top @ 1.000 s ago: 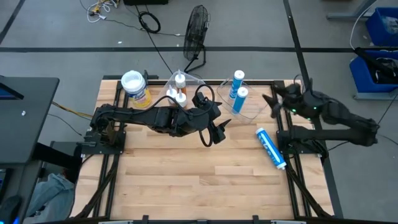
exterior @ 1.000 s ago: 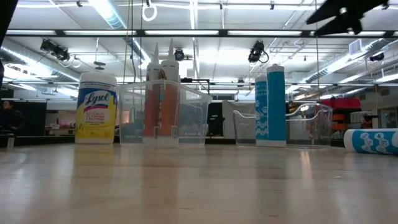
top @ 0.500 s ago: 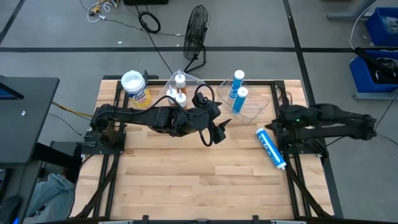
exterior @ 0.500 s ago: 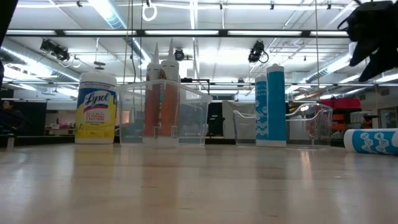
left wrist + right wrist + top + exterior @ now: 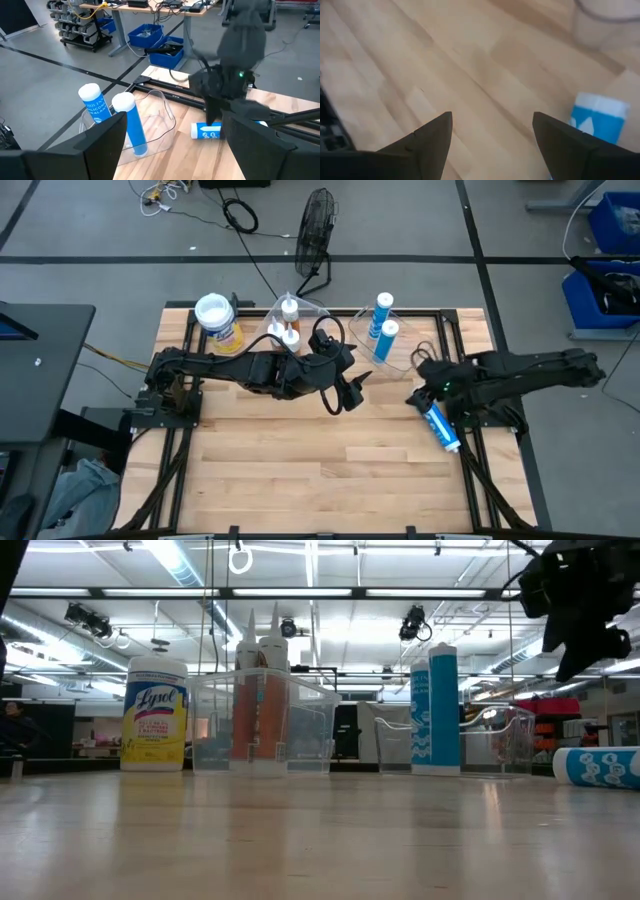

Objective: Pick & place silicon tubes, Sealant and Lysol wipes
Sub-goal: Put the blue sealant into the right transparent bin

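One blue-and-white tube (image 5: 437,418) lies on its side near the table's right edge; its end (image 5: 597,120) shows in the right wrist view. My right gripper (image 5: 414,392) hangs open above the tube's far end, tipped downward, touching nothing. My left gripper (image 5: 343,398) stays open in the air over the table's middle. Two blue-and-white tubes (image 5: 384,328) stand upright in a clear bin (image 5: 160,107). Orange tubes (image 5: 258,700) stand in another clear bin (image 5: 300,308). The yellow Lysol wipes canister (image 5: 218,320) stands on its base at the far left.
Bare wooden tabletop (image 5: 330,470) fills the near half. Black frame rails run along the table's left and right sides (image 5: 480,470). A floor fan (image 5: 317,230) stands beyond the far edge. Blue crates (image 5: 610,240) sit on the floor at the right.
My right gripper has swung from the far right corner toward the near edge and down. It has tipped from nearly level to pointing steeply down, and now hangs over the lying tube. The tubes, the bins and the canister have stayed where they were.
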Controlling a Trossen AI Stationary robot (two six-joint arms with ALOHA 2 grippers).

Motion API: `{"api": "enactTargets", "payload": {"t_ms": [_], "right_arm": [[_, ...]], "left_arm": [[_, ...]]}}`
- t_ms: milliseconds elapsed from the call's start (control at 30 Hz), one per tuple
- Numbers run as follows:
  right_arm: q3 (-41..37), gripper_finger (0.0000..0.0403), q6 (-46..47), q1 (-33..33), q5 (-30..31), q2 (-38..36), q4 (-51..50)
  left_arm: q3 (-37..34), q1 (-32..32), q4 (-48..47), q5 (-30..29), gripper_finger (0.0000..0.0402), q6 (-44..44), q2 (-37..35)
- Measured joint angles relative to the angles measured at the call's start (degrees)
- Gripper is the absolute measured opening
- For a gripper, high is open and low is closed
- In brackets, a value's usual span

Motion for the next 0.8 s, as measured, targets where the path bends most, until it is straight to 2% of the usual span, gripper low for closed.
{"api": "enactTargets", "payload": {"t_ms": [233,400,567,800], "right_arm": [[4.38,0.0279,4.42,8.11,0.99,13.09,-8.16],[5.68,0.0279,5.87,11.45,2.53,20.81,-13.83],[5.68,0.0279,7.17,13.01,2.93,23.03,-12.65],[5.47,0.0279,10.97,13.89,9.24,23.06,-12.84]], "left_arm": [[0.0,0.0,-0.02,0.0,0.033,0.02,0.0],[0.0,0.0,-0.03,0.0,0.033,0.04,0.0],[0.0,0.0,-0.07,0.0,0.033,0.07,0.0],[0.0,0.0,-0.15,0.0,0.033,0.04,0.0]]}}
